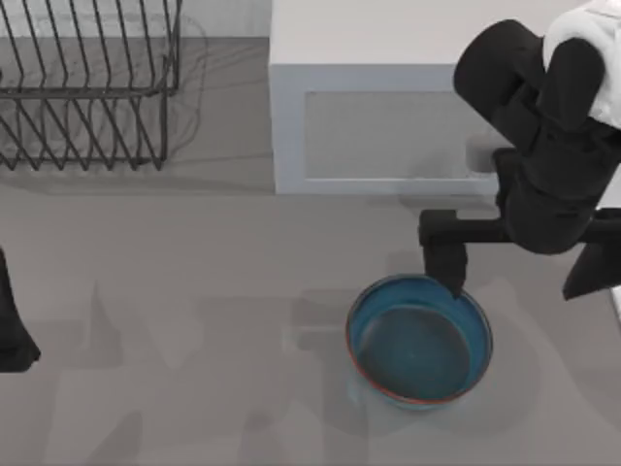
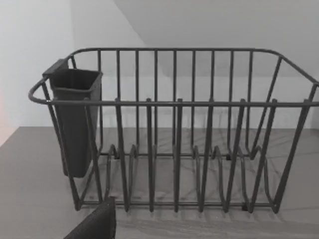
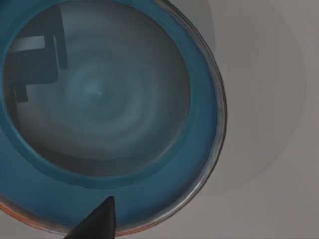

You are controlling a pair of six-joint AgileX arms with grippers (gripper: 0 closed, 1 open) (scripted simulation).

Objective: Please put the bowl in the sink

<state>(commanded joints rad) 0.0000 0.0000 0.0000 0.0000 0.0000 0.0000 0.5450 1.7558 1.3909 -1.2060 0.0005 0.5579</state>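
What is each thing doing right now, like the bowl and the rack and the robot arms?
bowl: upright, empty, on the table.
dish rack: upright, empty.
microwave: door closed.
right gripper: poised at the bowl's rim.
left arm: parked at the table's left edge.

- The dish rack [image 1: 87, 83] runs off the top view's upper and left edges, so its far side is cut away.
- The microwave [image 1: 374, 107] is partly covered by the right arm.
- The right gripper [image 1: 449, 262] shows one dark finger above the bowl [image 1: 419, 338]; whether its fingers are apart or closed, I cannot tell.
- The left arm [image 1: 12, 320] is cut by the left edge.
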